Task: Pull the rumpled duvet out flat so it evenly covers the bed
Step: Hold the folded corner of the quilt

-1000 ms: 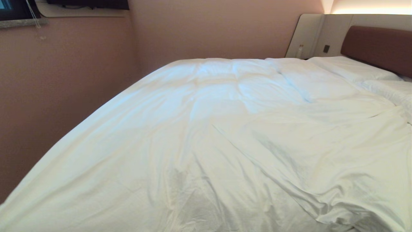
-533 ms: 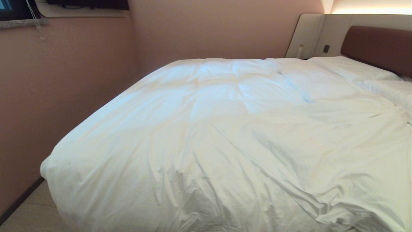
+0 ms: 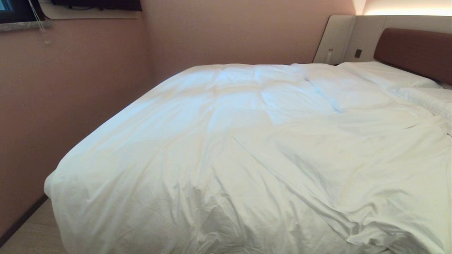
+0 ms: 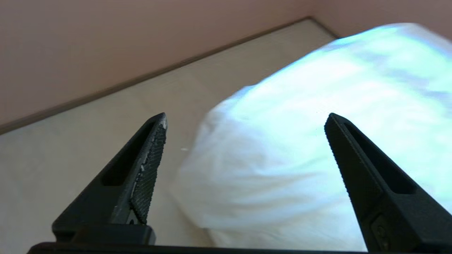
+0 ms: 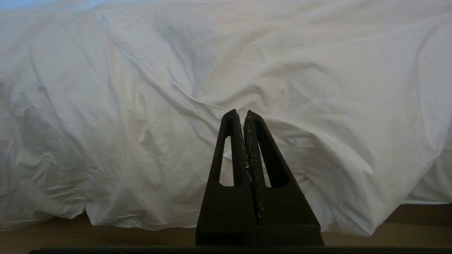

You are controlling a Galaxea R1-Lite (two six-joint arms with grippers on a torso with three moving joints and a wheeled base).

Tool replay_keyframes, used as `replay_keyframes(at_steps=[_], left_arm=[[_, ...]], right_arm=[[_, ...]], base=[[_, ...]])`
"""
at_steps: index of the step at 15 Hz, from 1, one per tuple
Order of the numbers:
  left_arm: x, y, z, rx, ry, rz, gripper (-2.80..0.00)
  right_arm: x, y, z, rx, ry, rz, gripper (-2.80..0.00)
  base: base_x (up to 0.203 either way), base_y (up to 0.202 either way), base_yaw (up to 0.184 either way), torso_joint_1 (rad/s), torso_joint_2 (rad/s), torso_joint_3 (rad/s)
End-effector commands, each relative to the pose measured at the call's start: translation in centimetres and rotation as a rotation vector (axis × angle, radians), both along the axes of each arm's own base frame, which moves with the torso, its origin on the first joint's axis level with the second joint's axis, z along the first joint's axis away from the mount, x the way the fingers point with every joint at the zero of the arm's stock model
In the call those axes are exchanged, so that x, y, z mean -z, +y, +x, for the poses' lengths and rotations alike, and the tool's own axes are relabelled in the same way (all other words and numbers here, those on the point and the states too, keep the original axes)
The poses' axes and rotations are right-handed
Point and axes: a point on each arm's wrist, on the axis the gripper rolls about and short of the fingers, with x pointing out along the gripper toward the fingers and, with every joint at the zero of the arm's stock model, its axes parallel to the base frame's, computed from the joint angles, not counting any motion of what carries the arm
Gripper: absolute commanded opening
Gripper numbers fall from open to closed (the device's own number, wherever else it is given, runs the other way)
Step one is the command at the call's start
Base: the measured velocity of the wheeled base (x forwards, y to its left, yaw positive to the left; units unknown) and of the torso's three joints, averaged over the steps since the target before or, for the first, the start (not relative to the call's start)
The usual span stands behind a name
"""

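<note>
My left jaws point(image 4: 247, 120) released, duvet point(image 4: 317, 123) corner lying free.

The duvet sits beyond my spread left jaws, draped over the bed's corner above the floor point(image 4: 88, 141); my right jaws point(image 5: 243, 114) stay clenched, empty, facing its hanging side.

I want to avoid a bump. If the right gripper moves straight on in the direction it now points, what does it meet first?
Most likely the duvet. The right gripper, jaws shut, points at the wrinkled white cloth hanging over the side of the bed, and nothing else lies between. How far off the cloth is cannot be told.
</note>
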Motion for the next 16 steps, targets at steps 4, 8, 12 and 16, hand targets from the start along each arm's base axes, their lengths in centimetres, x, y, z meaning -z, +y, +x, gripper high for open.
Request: replay_keyframes(at_steps=[4,8,12,16], left_arm=[[-1.8,-5.4,-0.3,0.032,-0.050,0.121,0.00],[-1.6,-6.1,0.3,0.045,-0.048,0.125,0.00],[-0.6,-8.1,1.8,0.044,-0.008,0.158,0.00],[1.0,-11.1,-1.8,0.205,-0.009,0.233,0.00]], right_arm=[[0.0,0.0,0.0,0.000,0.000,0.000,-2.80],[0.0,0.0,0.0,0.000,0.000,0.000,-2.80],[0.0,0.0,0.0,0.000,0.000,0.000,-2.80],[0.0,0.0,0.0,0.000,0.000,0.000,-2.80]], base=[[0.000,0.000,0.000,0.000,0.00,0.000],[0.000,0.000,0.000,0.000,0.00,0.000],[0.000,0.000,0.000,0.000,0.00,0.000],[0.000,0.000,0.000,0.000,0.00,0.000]])
